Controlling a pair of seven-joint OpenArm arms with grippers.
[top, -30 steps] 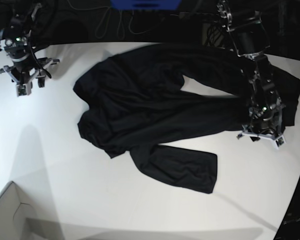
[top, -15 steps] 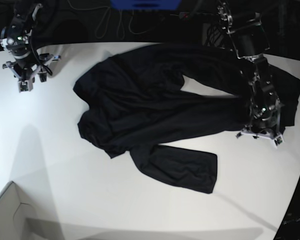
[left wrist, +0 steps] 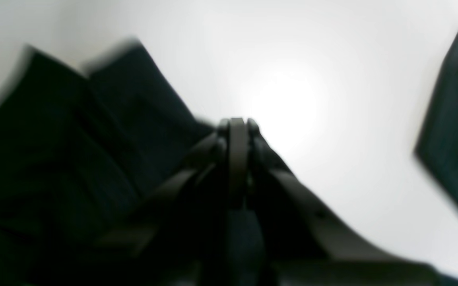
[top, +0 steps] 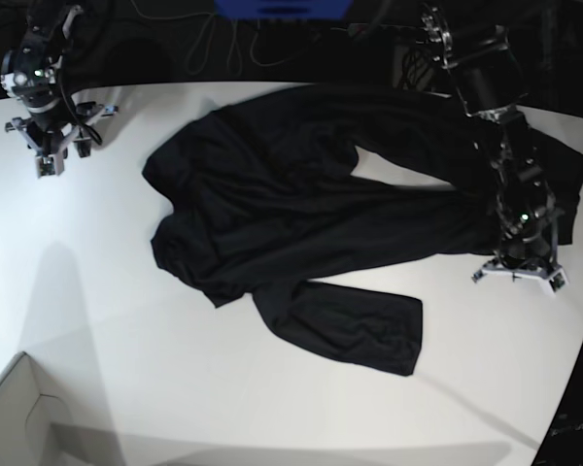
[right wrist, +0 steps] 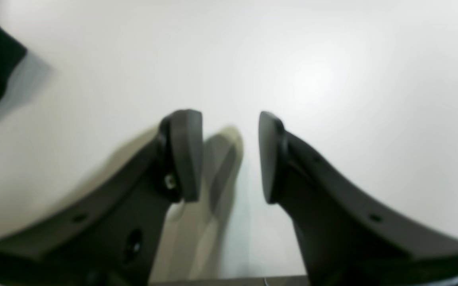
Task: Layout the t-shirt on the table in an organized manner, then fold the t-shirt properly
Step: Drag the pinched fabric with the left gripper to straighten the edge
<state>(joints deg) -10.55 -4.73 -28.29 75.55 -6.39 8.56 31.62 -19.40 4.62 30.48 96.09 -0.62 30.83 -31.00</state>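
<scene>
Left gripper [top: 518,275] jaws pinched together on nothing above the t-shirt [top: 301,218] hem, cloth spreading away from them across the counter [top: 175,388]; right gripper [right wrist: 229,157] jaws apart, empty over bare counter, shirt well off to one side.

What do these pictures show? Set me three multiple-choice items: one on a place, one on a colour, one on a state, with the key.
1. Where does the left end effector sit in the base view?
A. at the t-shirt's right edge
B. at the far left of the table
C. off the table

2. What colour is the t-shirt?
A. white
B. black
C. red

3. How does the right end effector stand?
A. shut on cloth
B. open above bare table
C. shut on nothing

Key:
1 A, it sits by the shirt's right edge.
2 B, the cloth is plain black.
3 B, the right wrist view shows parted fingers over white surface.
</scene>
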